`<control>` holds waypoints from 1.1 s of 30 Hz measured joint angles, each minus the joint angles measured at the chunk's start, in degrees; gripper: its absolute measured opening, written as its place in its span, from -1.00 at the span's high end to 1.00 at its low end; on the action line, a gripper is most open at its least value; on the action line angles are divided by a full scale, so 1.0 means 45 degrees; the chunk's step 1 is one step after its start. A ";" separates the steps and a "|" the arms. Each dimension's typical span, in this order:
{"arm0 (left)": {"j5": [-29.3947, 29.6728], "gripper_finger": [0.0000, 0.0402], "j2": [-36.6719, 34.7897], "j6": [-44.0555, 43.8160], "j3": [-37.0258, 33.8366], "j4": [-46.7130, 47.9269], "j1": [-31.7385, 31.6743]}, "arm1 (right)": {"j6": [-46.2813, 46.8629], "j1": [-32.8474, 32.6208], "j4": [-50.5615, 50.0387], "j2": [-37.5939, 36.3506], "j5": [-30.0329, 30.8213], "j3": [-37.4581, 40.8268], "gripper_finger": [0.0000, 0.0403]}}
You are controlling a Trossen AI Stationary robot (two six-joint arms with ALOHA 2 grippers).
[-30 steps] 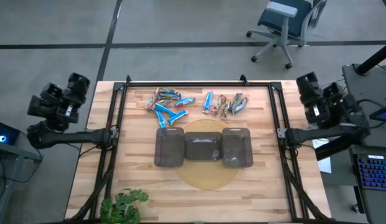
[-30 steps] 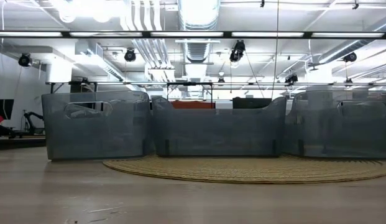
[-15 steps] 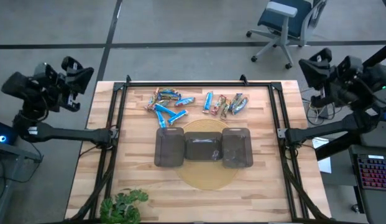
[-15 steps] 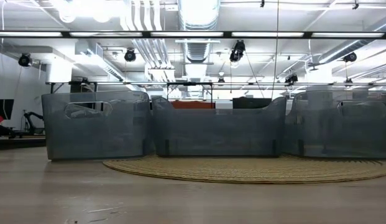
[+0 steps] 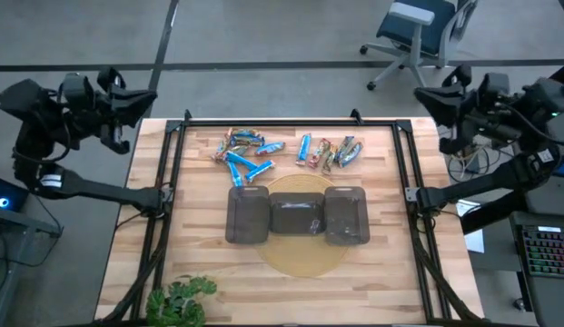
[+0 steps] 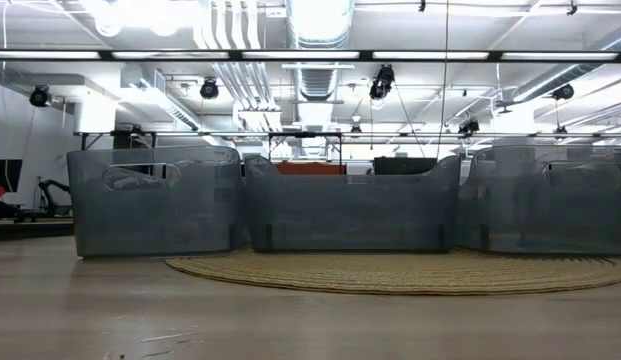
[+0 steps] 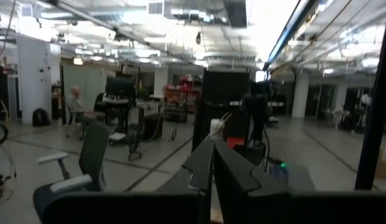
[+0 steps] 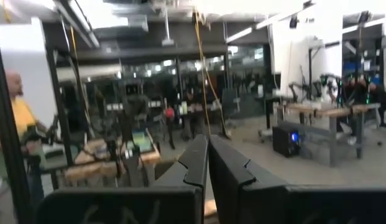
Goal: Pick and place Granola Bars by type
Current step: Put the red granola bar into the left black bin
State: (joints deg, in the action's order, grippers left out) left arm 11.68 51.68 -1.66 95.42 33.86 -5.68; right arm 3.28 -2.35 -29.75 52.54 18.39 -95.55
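Both my arms are raised off the table's far corners; my left gripper [image 5: 145, 98] is pinched shut on nothing, fingers pressed together in the left wrist view [image 7: 212, 163]; my right gripper [image 5: 425, 95] likewise closed and empty, seen the same way at the right wrist [image 8: 207, 155]. The Granola Bars [image 5: 283, 151] lie loose in a scattered row on the wooden table [image 5: 400, 272] at its far side, blue ones mostly toward my left, mixed orange and silver ones toward my right; several overlap or touch. Just nearer than the bars stand three dark trays [image 5: 298, 216] side by side, the middle one on a round woven mat [image 5: 304, 262]; their contents I cannot make out. Step in hand, by my judgement: first reach, nothing sorted yet. To do it well: open the fingers before descending; pick an outlying bar that lies apart rather than one in the tangle; close across its narrow width; lift clear before carrying to a tray.
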 joint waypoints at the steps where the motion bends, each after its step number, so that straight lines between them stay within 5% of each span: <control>1: 0.0011 1.00 0.0156 0.0000 0.0164 0.0192 -0.0002 | 0.0051 0.0000 -0.0308 0.0131 0.0005 -0.0160 0.96; 33: 0.0055 1.00 0.2760 0.0458 0.0571 0.3903 -0.0007 | 0.1122 0.0876 -0.6166 0.3745 0.0282 -0.1150 0.96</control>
State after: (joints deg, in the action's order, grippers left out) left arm 11.93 64.10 0.40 98.00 51.43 -5.72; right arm 8.33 1.59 -57.49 69.39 19.66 -100.73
